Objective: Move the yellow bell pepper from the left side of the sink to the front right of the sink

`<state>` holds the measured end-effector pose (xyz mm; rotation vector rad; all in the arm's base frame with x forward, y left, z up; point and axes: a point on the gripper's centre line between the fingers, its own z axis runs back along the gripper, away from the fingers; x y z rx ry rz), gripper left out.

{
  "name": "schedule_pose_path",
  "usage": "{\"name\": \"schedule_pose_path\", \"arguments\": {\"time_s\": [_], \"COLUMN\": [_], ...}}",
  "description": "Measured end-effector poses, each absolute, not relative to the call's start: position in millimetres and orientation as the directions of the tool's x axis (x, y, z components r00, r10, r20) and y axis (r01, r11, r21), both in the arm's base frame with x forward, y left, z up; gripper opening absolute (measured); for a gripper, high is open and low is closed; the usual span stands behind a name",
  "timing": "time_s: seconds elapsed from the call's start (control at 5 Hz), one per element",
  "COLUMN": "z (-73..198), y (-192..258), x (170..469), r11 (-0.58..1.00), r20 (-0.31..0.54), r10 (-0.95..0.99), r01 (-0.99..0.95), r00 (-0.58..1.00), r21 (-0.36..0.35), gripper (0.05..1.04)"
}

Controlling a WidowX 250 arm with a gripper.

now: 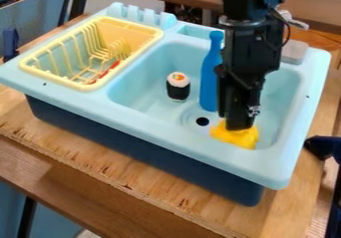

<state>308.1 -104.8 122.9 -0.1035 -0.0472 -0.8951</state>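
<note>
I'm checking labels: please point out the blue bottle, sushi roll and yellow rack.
Blue bottle [210, 85], camera view: its body.
Sushi roll [178, 90], camera view: dark band.
Yellow rack [85, 86], camera view: front rim.

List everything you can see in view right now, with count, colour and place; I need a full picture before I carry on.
toy sink: one, light blue top, dark blue base, on the wooden board
wooden board: one, light brown, under the sink
dish rack: one, pale yellow, left side of the sink top
thin piece: one, red, in the rack
sushi toy: one, black and white with an orange top, left part of the basin
bottle: one, blue, in the basin, beside the arm
drain hole: one, dark, basin floor
yellow object: one, yellow, front of the basin, partly hidden
block-like item: one, grey, back right corner
arm: one, black, from the top edge
gripper: one, black, at the yellow object
</note>
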Motion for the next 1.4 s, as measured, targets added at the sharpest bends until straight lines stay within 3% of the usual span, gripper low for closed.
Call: {"name": "schedule_pose_path", "arguments": {"time_s": [0.2, 0.4, 0.6, 0.8, 1.0, 1.2, 1.4], "z": [123.6, 122.3, 173.3, 216.0, 245.1, 251.9, 241.8], "y": [-105.6, -106.0, -59.1, -46.1, -24.5, -6.9, 8.0], "x": [310.0, 306.8, 266.4, 252.6, 242.5, 238.9, 247.3], "r11": [0.629, 0.655, 0.695, 0.695, 0.730, 0.820, 0.928], "r20": [0.131, 0.145, 0.188, 0.195, 0.141, 0.120, 0.089], "r10": [-0.767, -0.743, -0.697, -0.684, -0.655, -0.561, -0.367], "r01": [0.777, 0.754, 0.716, 0.709, 0.670, 0.570, 0.357], "r00": [0.628, 0.653, 0.692, 0.703, 0.742, 0.819, 0.926], "r21": [-0.040, -0.040, -0.060, -0.117, -0.137, -0.050, 0.110], "gripper": [0.896, 1.011, 1.005, 1.001, 1.001, 1.001, 1.001]}}
